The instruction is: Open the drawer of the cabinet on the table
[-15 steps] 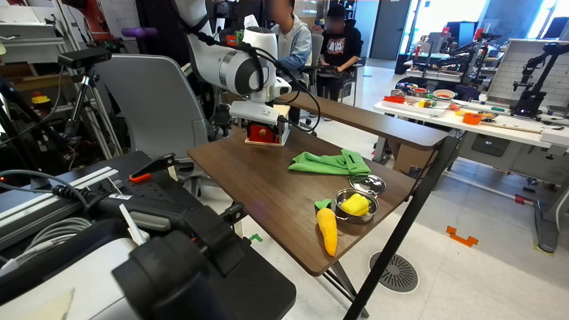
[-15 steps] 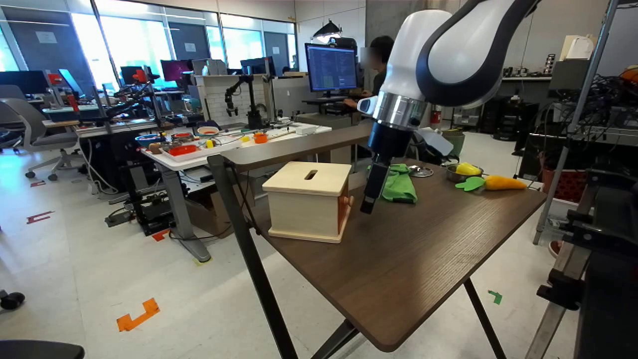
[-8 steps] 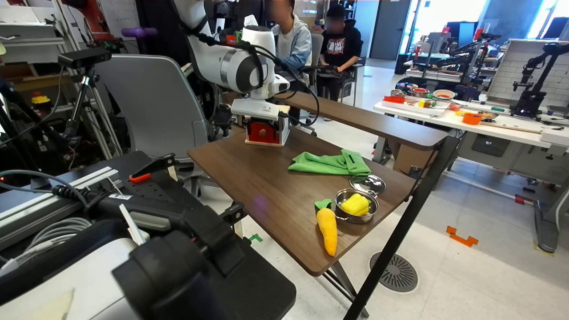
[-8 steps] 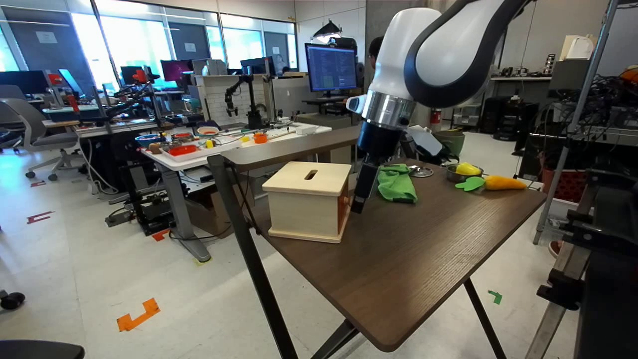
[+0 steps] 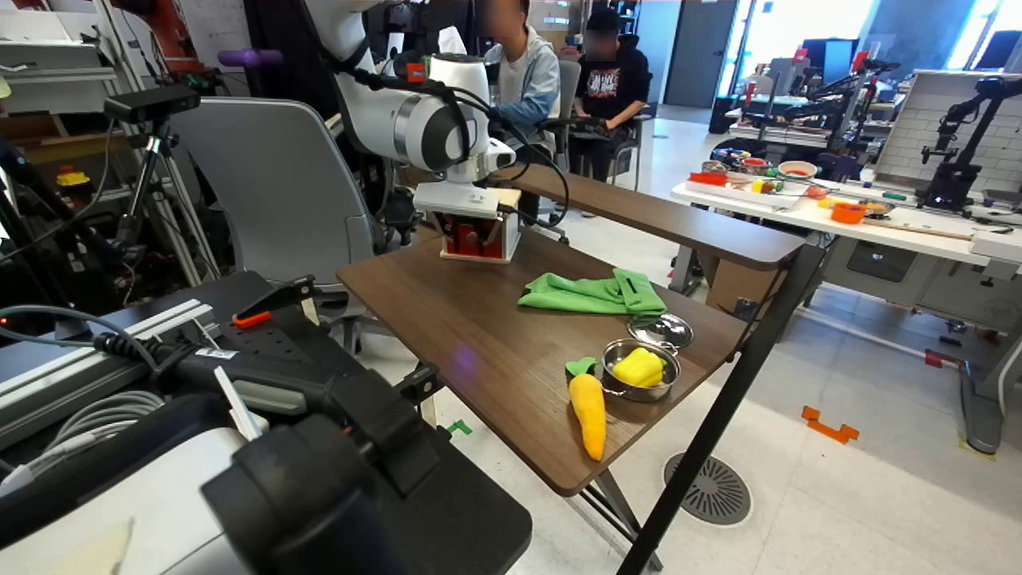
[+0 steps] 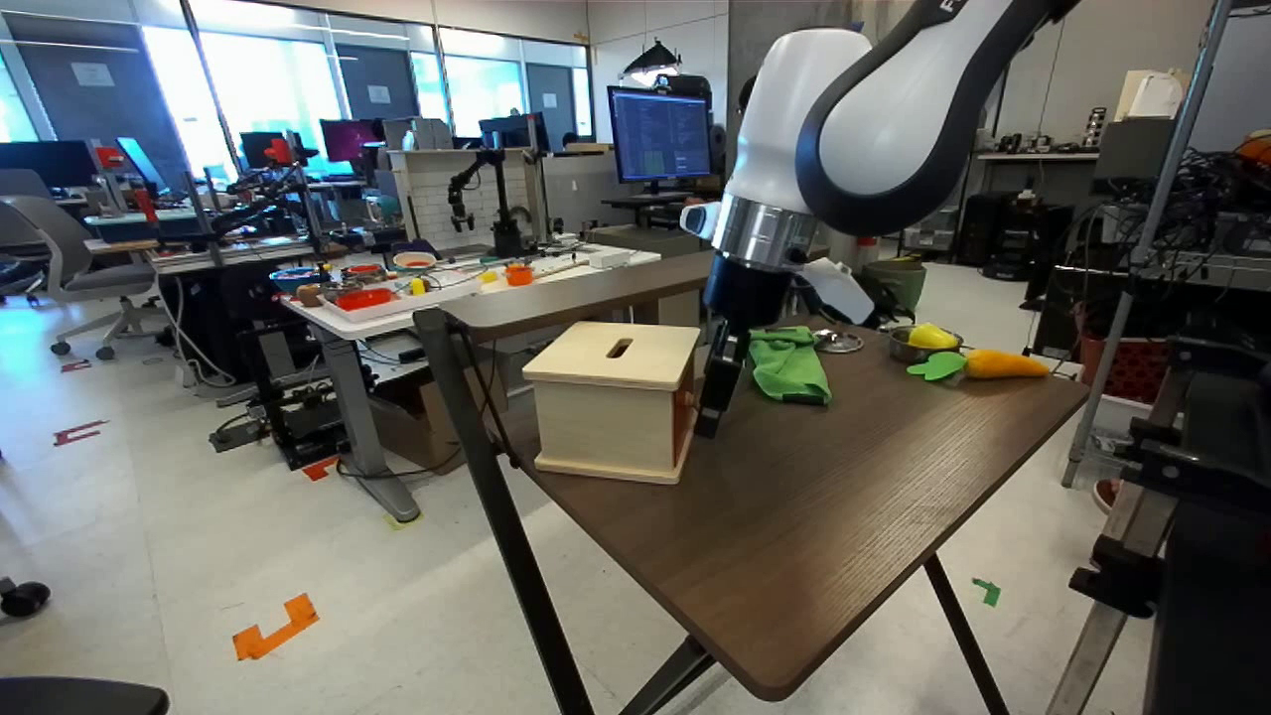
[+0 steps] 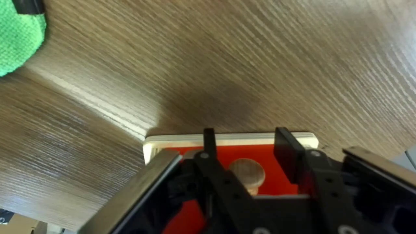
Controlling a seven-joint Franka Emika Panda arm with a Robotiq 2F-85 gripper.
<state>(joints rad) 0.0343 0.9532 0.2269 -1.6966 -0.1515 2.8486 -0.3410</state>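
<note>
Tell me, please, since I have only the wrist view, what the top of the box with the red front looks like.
Observer: An exterior view shows that the wooden box has a pale wooden top with a slot cut in it.
Operator: Thank you. Going away from the box, what lies past the green cloth at the top left of my picture?
Observer: In both exterior views, a metal pot there holds a yellow bell pepper.
Operator: I can see the wooden knob; how does the end effector stand?
Observer: It slants: in an exterior view, its tip angles down toward the box.
</note>
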